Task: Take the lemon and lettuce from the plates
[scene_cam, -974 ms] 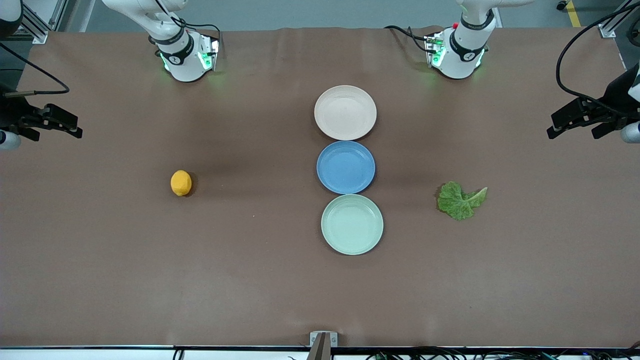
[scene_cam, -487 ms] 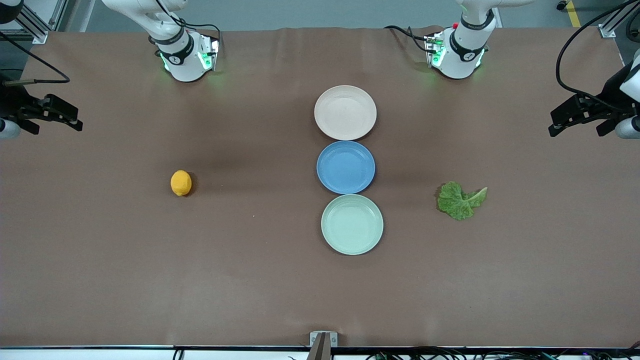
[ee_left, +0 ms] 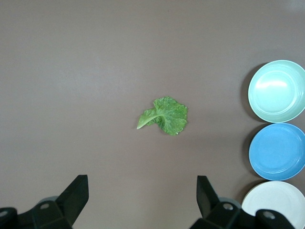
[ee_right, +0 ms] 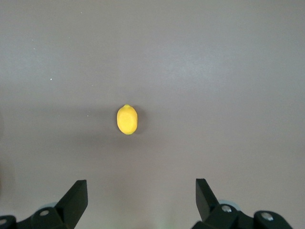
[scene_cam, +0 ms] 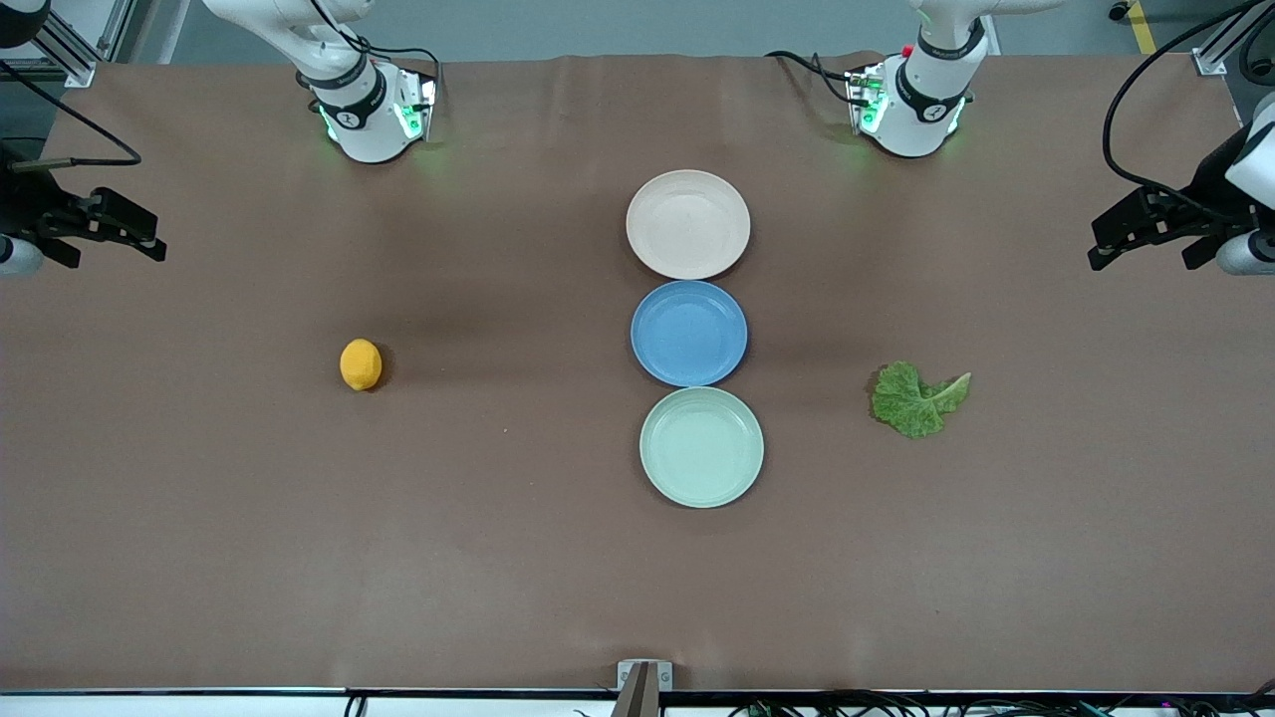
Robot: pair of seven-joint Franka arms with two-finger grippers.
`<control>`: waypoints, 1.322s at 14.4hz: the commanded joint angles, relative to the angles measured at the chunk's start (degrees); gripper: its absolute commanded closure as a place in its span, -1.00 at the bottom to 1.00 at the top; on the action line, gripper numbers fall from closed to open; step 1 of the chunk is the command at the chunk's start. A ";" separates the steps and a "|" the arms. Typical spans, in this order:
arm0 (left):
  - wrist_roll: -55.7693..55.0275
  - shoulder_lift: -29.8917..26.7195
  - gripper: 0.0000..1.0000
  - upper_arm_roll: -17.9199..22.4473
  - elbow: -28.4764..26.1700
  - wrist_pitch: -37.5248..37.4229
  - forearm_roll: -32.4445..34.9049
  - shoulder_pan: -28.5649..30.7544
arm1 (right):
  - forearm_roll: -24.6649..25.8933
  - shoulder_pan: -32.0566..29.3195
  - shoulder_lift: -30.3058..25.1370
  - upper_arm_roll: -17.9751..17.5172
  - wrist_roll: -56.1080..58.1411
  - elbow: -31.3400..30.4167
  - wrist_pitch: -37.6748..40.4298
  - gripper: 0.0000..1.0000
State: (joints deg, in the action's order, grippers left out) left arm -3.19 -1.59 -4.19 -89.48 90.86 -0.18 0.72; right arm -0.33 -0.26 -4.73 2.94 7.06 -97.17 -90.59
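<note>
The lemon lies on the bare brown table toward the right arm's end, on no plate; the right wrist view looks down on the lemon. The lettuce lies flat on the table toward the left arm's end, and the left wrist view shows the lettuce. The beige-pink plate and the mint plate are both empty. My right gripper hangs open over the table's end, well apart from the lemon. My left gripper hangs open over the other end, apart from the lettuce.
A blue plate, also empty, sits between the two pale plates in a row down the table's middle. The arms' bases stand at the table's edge farthest from the front camera.
Both grippers have hardly moved. Lemon, lettuce and plates have not moved.
</note>
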 commanded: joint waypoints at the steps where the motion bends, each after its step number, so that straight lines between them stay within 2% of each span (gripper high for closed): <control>1: 0.82 -1.75 -1.00 0.23 -1.31 1.25 0.09 0.33 | -0.46 0.26 -2.04 -0.04 -0.90 -2.05 -0.91 -1.00; 19: 0.82 -1.75 -1.00 0.24 -1.31 1.07 0.09 0.25 | -1.34 0.35 -2.21 -0.22 -3.19 -1.88 -0.65 -1.00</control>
State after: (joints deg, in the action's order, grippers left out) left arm -3.20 -2.09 -3.99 -89.59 91.17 -0.18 0.84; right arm -1.09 -0.25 -4.96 2.79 5.36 -97.17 -90.65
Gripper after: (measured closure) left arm 0.000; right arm 0.000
